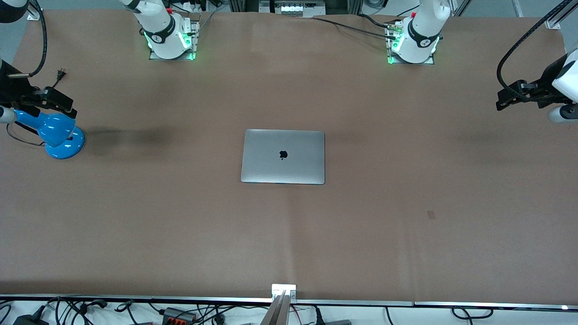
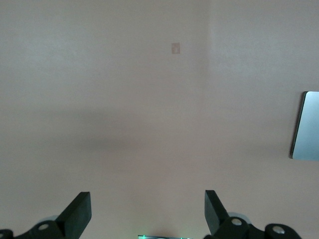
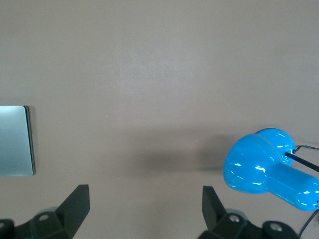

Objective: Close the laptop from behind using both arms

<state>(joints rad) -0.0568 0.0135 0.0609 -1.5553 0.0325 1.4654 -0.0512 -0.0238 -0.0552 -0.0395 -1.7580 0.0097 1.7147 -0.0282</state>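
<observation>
Laptop [image 1: 283,156] lies shut and flat on the brown surface [image 1: 406,253], midway between the two arms' ends and nearer the front camera than both arm bases. Its silver-grey lid faces up with the black apple logo [image 1: 283,155] in the middle, and a thin dark line runs along the edge nearest the front camera. No keyboard or screen shows.

Toward the right arm's end from the laptop, and slightly farther from the front camera, stands a blue lamp [image 1: 58,132] on a round base. The right tool [image 1: 56,103] hangs over that lamp. Toward the left arm's end from the laptop, the left tool [image 1: 512,95] hangs over bare surface, well apart from the laptop.

The front view alone gives the whole lid. The left wrist view catches only a rounded corner strip of the laptop [image 2: 306,125] at its border, plus a small darker patch [image 2: 175,48] on the surface, and shows the left tool [image 2: 147,214] with its fingers [image 2: 79,211] spread wide and nothing between them. The right wrist view shows a lid corner with a dark edge [image 3: 16,141] and the glossy blue lamp [image 3: 271,169]; the right tool [image 3: 145,211] is likewise spread wide, holding nothing.
</observation>
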